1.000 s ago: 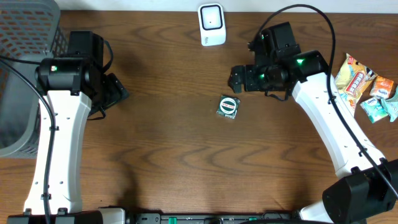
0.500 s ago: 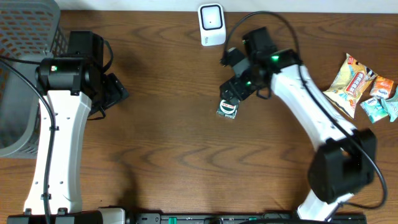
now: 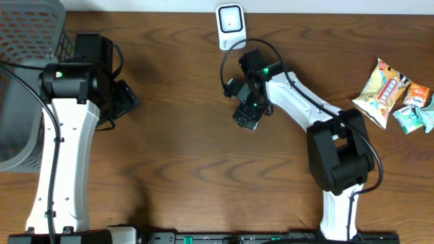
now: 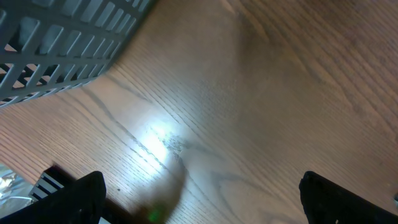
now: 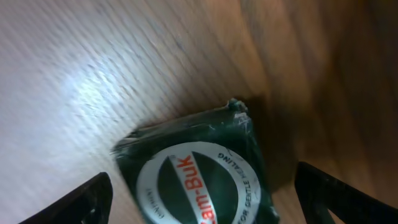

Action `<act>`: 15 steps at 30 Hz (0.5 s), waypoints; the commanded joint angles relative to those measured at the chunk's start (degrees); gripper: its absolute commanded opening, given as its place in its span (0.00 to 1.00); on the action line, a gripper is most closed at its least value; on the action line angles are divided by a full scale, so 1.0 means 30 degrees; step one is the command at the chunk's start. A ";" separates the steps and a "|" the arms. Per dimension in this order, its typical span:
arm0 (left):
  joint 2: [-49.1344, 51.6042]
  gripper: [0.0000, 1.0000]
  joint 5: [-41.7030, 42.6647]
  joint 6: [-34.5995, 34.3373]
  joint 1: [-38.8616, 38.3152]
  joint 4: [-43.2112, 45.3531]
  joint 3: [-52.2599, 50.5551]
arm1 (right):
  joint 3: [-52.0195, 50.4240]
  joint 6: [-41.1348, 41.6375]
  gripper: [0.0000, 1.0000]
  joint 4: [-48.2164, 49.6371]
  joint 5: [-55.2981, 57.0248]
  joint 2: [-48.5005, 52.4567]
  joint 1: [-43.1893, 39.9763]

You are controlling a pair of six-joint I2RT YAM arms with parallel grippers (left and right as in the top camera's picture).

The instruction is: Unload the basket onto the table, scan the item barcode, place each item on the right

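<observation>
The item (image 5: pixel 196 177) is a small dark green packet with a round white and red "Zam-Buk" label, lying flat on the wooden table. My right gripper (image 5: pixel 208 208) hovers over it, open, with one finger on each side and wood showing in the gaps. In the overhead view the right gripper (image 3: pixel 248 107) covers most of the item (image 3: pixel 245 120). No barcode shows on the face I see. The white scanner (image 3: pixel 230 26) stands at the table's far edge. My left gripper (image 3: pixel 126 99) stays at the left, and the left wrist view shows the left gripper (image 4: pixel 208 202) open over bare wood.
A grey mesh basket (image 3: pixel 27 61) stands at the far left, its wall (image 4: pixel 62 43) near the left gripper. Several snack packets (image 3: pixel 397 91) lie at the right edge. The right arm stretches across the table's right half.
The right arm came down over the item, with its jaws narrowing slightly. The left arm has not moved.
</observation>
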 commanded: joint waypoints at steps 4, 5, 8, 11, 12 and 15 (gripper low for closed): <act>0.0000 0.98 -0.0175 -0.0102 0.0066 -0.0080 0.0000 | -0.0044 -0.0321 0.75 -0.0087 0.0554 0.0699 0.0277; 0.0000 0.98 -0.0175 -0.0102 0.0066 -0.0080 -0.0007 | -0.0044 -0.0321 0.74 -0.0109 0.0554 0.0707 0.0277; 0.0000 0.98 -0.0175 -0.0102 0.0066 -0.0080 0.0000 | -0.0044 0.0058 0.74 -0.0095 0.0546 0.0714 0.0284; 0.0000 0.98 -0.0175 -0.0102 0.0066 -0.0080 0.0000 | -0.0044 0.0619 0.73 -0.0095 0.0539 0.0714 0.0306; 0.0000 0.98 -0.0175 -0.0102 0.0066 -0.0080 0.0000 | -0.0044 0.0882 0.73 -0.0095 0.0539 0.0714 0.0306; 0.0000 0.98 -0.0175 -0.0095 0.0066 -0.0080 0.0000 | -0.0044 0.1960 0.70 -0.0095 0.0466 0.0714 0.0313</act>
